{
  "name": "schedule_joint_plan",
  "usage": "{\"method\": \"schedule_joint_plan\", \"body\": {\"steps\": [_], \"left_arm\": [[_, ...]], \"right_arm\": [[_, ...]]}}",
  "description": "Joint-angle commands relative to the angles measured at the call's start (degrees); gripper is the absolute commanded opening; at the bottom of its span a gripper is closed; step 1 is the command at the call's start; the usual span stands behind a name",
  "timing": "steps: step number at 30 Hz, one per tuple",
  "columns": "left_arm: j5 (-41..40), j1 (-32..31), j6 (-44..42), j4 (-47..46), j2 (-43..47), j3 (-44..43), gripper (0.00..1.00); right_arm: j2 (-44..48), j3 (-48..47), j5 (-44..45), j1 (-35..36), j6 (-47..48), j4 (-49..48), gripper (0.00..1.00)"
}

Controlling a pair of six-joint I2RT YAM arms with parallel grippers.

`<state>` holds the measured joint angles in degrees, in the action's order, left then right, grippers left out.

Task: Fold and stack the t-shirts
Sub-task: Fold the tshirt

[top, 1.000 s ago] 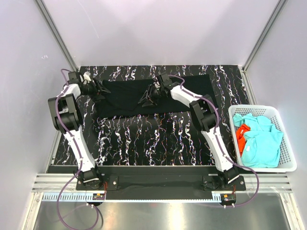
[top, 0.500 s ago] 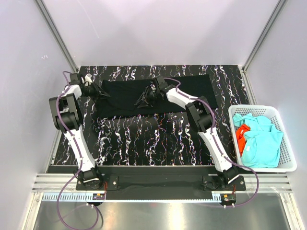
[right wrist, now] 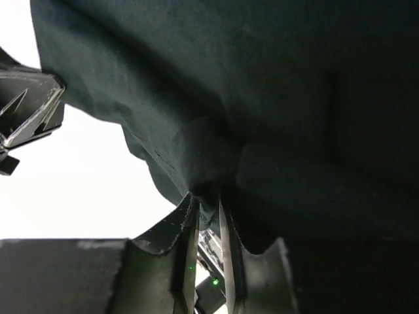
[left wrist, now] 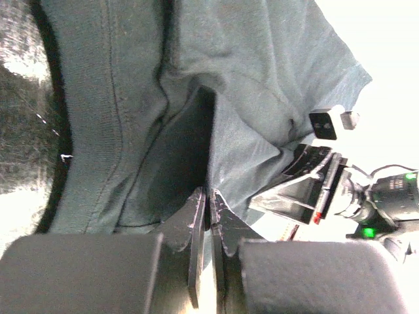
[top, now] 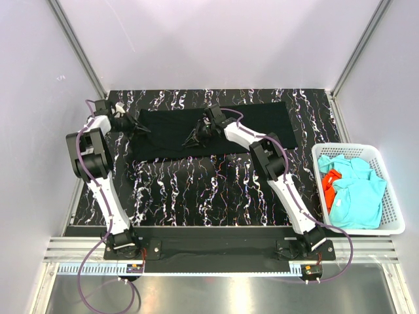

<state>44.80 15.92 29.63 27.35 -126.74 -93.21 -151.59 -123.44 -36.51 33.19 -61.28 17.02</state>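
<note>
A large black t-shirt lies spread across the far part of the table. My left gripper is at its left edge. In the left wrist view, that gripper is shut, pinching a fold of the black t-shirt. My right gripper is at the shirt's near edge, towards the middle. In the right wrist view, that gripper has closed narrowly on a bunched hem of the black t-shirt. Turquoise t-shirts and an orange-red t-shirt lie in the basket.
The white lattice basket stands at the table's right edge. The table top is black with white marbling. Metal frame posts and pale walls close in the far corners. Both arm bases sit at the near edge.
Both grippers have closed onto the black t-shirt's edge. The right gripper has crept left and slightly nearer. The left gripper has hardly moved.
</note>
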Motion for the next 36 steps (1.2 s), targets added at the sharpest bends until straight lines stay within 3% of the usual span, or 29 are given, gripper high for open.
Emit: {"method": "schedule_joint_plan", "body": {"steps": [1, 5, 8, 12, 14, 15, 22, 29, 36], "left_arm": [[1.5, 0.0, 1.8, -0.4, 4.2, -0.4, 0.09], [0.8, 0.0, 2.0, 0.3, 4.8, -0.7, 0.09], [-1.0, 0.0, 1.3, 3.4, 5.0, -2.0, 0.01], [-2.6, 0.0, 0.9, 6.0, 5.5, -2.8, 0.01], [-3.7, 0.0, 0.7, 6.7, 6.1, -2.6, 0.05], [-3.8, 0.0, 0.3, 7.2, 6.2, -2.6, 0.14], [-8.4, -0.4, -4.7, 9.0, 9.0, -2.5, 0.53], [-4.5, -0.9, -7.0, 10.0, 6.7, -4.2, 0.60], [-4.0, -1.9, -7.0, 10.1, 4.5, -4.0, 0.61]], "right_arm": [[-0.4, -3.7, 0.5, 0.9, -1.3, -1.0, 0.24], [0.6, -3.4, 0.4, 0.8, -1.5, -0.8, 0.12], [2.4, -2.6, -0.2, 0.6, -1.0, -0.2, 0.07], [3.8, -3.1, -2.2, -0.1, 0.6, 5.1, 0.03], [5.5, -1.6, -2.2, -0.8, 1.8, 5.5, 0.02], [5.8, -1.4, -2.8, -1.1, 2.0, 5.6, 0.02], [5.3, -2.6, -4.1, -3.7, 4.4, 6.6, 0.01], [1.3, -9.5, -6.5, -4.4, 3.7, 7.1, 0.01], [0.5, -9.5, -7.5, -4.4, 4.8, 7.4, 0.04]]}}
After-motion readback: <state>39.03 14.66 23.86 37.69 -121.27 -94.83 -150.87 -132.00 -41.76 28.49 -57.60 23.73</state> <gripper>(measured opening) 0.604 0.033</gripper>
